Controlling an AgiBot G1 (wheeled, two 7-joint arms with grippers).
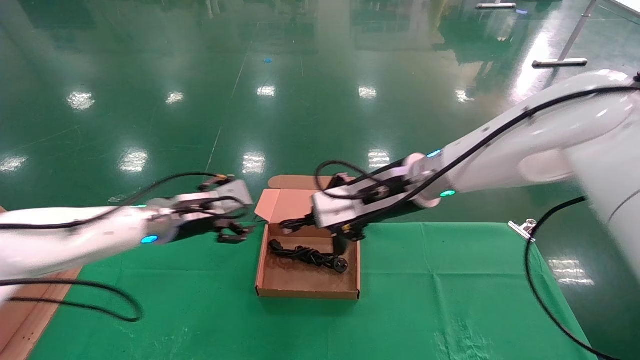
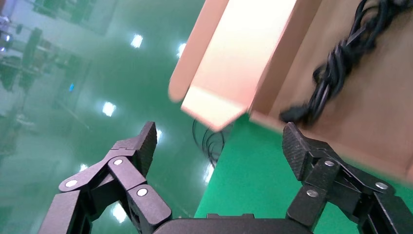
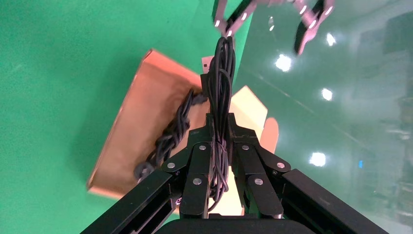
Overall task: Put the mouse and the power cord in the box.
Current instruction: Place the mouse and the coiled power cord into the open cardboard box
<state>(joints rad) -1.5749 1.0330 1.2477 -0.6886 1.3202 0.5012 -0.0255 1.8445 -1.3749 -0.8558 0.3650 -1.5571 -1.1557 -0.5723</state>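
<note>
Now power cord (image 1: 307,256) lies coiled inside box (image 1: 305,290), plug toward box's right wall. Right gripper (image 3: 220,141) hovers over box's back part, jaws clamped on bundle of thin black wire (image 3: 221,87); mouse body itself not clear. Left gripper (image 2: 219,141) sits just beside box's left flap, jaws wide apart, holding nothing. Box stands on green cloth (image 1: 450,300).

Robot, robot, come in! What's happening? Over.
Left gripper open, beside box. Right gripper shut on mouse wire, over box. Power cord in box. Lid open.
</note>
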